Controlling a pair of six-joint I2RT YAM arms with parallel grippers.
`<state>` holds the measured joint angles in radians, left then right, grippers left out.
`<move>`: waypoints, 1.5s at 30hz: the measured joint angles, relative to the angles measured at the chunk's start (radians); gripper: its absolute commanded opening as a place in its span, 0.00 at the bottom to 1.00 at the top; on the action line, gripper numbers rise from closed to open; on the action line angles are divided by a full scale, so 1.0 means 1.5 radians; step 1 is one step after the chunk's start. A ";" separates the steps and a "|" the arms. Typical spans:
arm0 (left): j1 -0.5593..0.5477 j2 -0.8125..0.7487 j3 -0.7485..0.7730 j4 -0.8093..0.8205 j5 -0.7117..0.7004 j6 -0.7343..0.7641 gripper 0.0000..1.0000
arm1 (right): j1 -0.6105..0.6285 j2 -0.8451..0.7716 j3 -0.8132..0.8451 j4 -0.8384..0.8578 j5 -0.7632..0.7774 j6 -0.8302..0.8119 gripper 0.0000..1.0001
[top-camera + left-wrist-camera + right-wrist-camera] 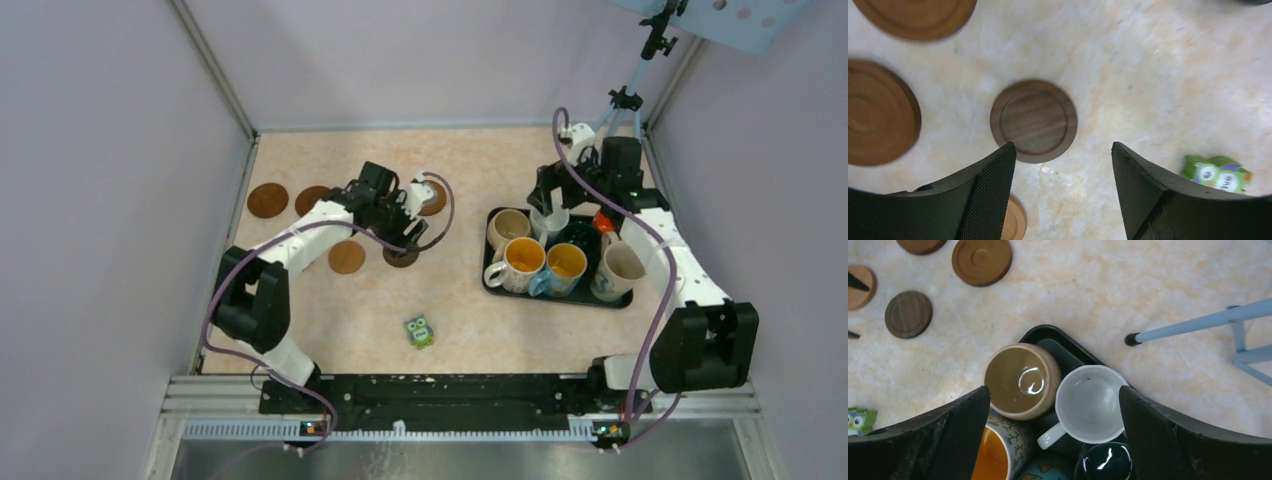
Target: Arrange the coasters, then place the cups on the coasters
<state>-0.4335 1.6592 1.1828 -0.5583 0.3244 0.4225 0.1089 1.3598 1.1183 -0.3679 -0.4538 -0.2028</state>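
Several brown coasters lie on the table's left half. A dark ringed coaster [1033, 121] [401, 256] sits just ahead of my left gripper [1063, 146] [405, 228], which hovers open and empty above the table. Tan coasters [878, 112] [915, 17] lie to its left. The cups stand packed in a black tray [492, 278]: a beige cup [1022, 381], a white cup [1091, 403], a cream cup with an orange inside [998, 455] and a dark green cup [1105, 462]. My right gripper [1054, 388] [545, 205] hangs open above the beige and white cups, touching neither.
A small green owl figure [419, 331] [1218, 172] stands near the front middle. A blue tripod leg [1198, 325] rests on the table behind the tray [1058, 345]. Walls close in the left, right and far sides.
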 measured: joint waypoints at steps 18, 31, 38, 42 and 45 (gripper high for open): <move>-0.261 0.127 0.238 -0.072 0.048 -0.001 0.77 | -0.278 -0.062 0.012 -0.067 -0.084 0.043 0.97; -0.290 0.183 0.258 -0.072 0.048 -0.020 0.78 | -0.434 -0.045 0.020 -0.178 0.032 -0.140 0.52; -0.291 0.184 0.264 -0.072 0.051 -0.020 0.80 | -0.437 0.027 -0.006 -0.138 0.135 -0.215 0.28; -0.291 0.187 0.270 -0.072 0.051 -0.020 0.80 | -0.435 0.095 -0.037 -0.096 0.158 -0.228 0.10; -0.291 0.187 0.270 -0.073 0.051 -0.019 0.80 | -0.426 0.135 -0.069 -0.068 0.176 -0.238 0.01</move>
<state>-0.8696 1.9404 1.5883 -0.6678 0.4011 0.3935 -0.5297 1.5616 1.0145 -0.4698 -0.1898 -0.5591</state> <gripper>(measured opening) 0.799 0.087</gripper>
